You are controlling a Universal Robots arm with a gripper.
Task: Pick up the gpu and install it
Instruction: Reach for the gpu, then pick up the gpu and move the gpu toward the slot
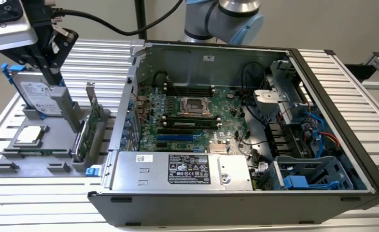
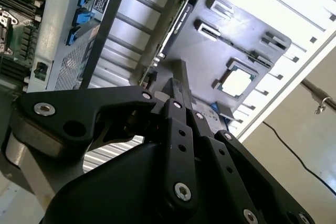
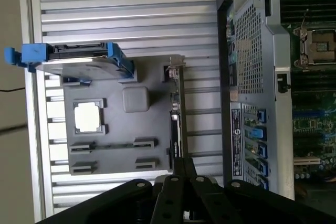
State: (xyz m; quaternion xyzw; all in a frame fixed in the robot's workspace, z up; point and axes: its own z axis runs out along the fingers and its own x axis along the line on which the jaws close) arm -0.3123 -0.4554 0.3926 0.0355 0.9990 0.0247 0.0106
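- Black gripper (image 1: 52, 79) in the exterior view, pinched narrow and empty, hanging over the grey tray (image 1: 48, 150); gpu (image 1: 86, 133) on edge below it, toward the computer case (image 1: 208, 210).
- Second wrist view: gpu (image 2: 177, 24) edge-on ahead of the gripper (image 2: 177, 72), well apart.
- First wrist view: gpu (image 3: 176, 119) straight beyond the gripper (image 3: 184, 162), roughly in line.
- Approach step, by the look of it; no grasp yet. Pickup calling for wider jaws, squared across the card's top edge.
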